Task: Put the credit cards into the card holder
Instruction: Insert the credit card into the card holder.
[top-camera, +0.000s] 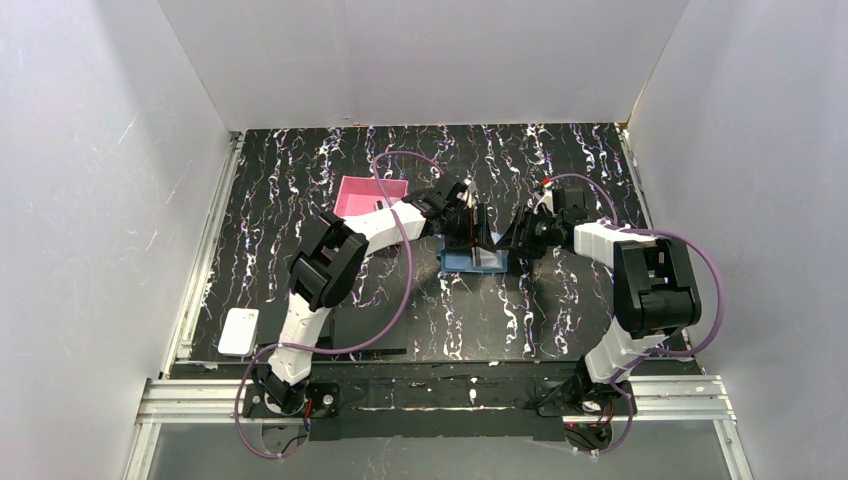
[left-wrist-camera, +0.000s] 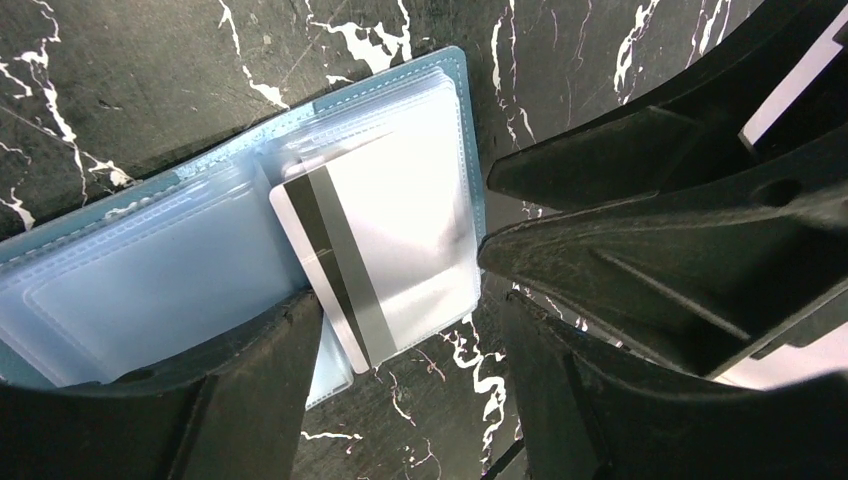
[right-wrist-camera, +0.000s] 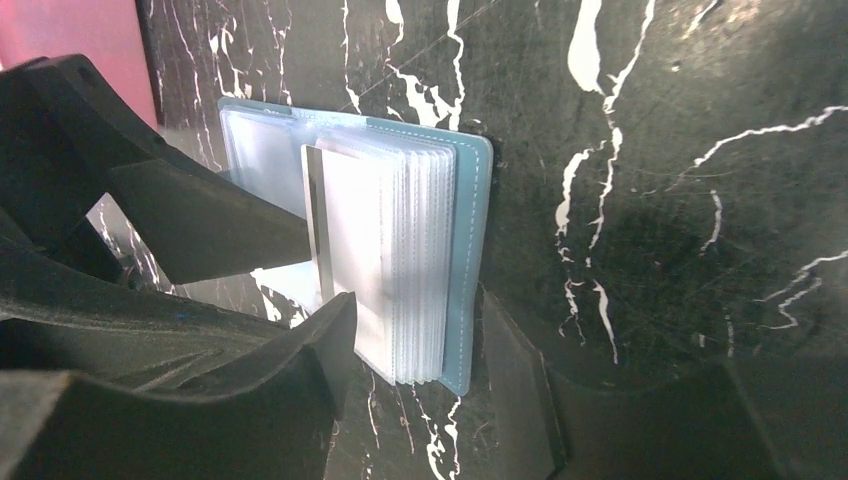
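From above I see the blue card holder (top-camera: 478, 262) lying open mid-table, well apart from the walls, with a pink box (top-camera: 362, 192) to its left, a little further back. On the left wrist, the left gripper (left-wrist-camera: 405, 330) is spread and holds nothing, straddling a black-striped credit card (left-wrist-camera: 390, 230) part-tucked in a clear sleeve. On the right wrist, the right gripper (right-wrist-camera: 418, 315) gapes around the sleeve stack, with bare table to the right.

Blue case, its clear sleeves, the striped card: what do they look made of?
Blue case: likely faux leather or vinyl, matte, with a stitched edge. Sleeves: thin soft clear plastic, glossy, seams showing. Striped card: stiff plastic, pale glossy face catching glare; the dark stripe is probably magnetic.
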